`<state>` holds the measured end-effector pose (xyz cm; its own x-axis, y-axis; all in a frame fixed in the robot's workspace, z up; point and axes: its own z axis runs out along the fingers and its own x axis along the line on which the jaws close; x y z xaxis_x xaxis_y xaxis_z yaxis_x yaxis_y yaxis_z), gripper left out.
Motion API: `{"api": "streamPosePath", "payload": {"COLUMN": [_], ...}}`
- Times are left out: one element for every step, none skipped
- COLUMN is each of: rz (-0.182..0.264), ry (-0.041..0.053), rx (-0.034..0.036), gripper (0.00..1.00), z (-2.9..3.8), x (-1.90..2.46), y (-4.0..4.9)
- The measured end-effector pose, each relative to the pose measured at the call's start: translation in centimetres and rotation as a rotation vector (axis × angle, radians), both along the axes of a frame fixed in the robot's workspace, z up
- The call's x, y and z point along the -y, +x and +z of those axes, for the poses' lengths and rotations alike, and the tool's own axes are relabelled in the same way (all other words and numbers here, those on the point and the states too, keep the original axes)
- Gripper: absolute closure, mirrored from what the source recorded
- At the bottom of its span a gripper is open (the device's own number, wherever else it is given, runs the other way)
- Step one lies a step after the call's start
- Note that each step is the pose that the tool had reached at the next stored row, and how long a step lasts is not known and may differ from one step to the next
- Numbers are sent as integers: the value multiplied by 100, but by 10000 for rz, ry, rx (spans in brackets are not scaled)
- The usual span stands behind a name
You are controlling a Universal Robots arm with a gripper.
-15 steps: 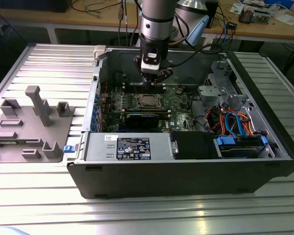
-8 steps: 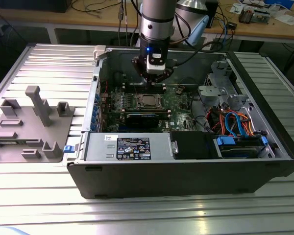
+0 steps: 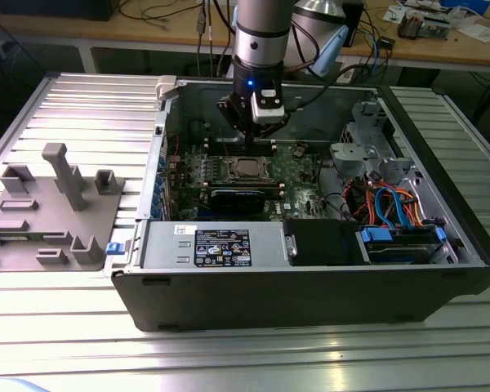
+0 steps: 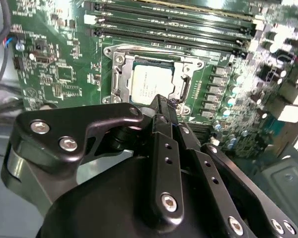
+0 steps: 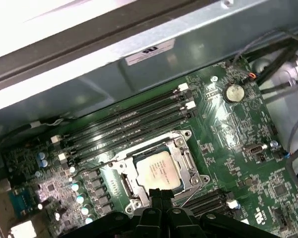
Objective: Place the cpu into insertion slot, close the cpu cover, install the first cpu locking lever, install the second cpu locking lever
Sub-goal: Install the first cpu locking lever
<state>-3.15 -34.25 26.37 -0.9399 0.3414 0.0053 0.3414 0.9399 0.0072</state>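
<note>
Workshop setting, brightly lit

A ribbed silver aluminium table [image 3: 73,106] spans the exterior view, with glare pooling on its slats nearest the camera. Behind it runs a light wooden workbench [image 3: 147,37] strewn with dark cables [image 3: 159,10], and white papers [image 3: 474,28] at the exterior view's right. A grey moulded plastic fixture tray [image 3: 53,208] rests on the table at the exterior view's left.

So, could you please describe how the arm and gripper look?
The arm is a silver-grey cylinder ending in a black wrist with a blue light and a white block. The gripper is black, built of linked bars with silver screw heads.
</note>
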Motion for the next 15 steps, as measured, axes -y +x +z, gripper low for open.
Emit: {"api": "streamPosePath", "payload": {"rz": [243, 387, 503, 679, 744, 746, 746, 747, 747, 747, 748, 748, 748, 748, 753], "ry": [2, 1, 1, 0, -1, 0, 0, 0, 0, 0, 0, 0, 0, 0, 1], "rx": [1, 1, 0, 0, 0, 0, 0, 0, 0, 0, 0, 0, 0, 0, 0], "gripper": [89, 89, 89, 89, 89, 89, 89, 89, 89, 89, 89, 89, 89, 89, 89], "z": [-1, 0, 0, 0, 0, 0, 0, 0, 0, 0, 0, 0, 0, 0, 0], "x": [0, 0, 0, 0, 0, 0, 0, 0, 0, 0, 0, 1, 0, 0, 0], "y": [-2, -2, -3, -5, -6, -5, -5, -5, -5, -5, -5, -5, -5, -5, -5]}}
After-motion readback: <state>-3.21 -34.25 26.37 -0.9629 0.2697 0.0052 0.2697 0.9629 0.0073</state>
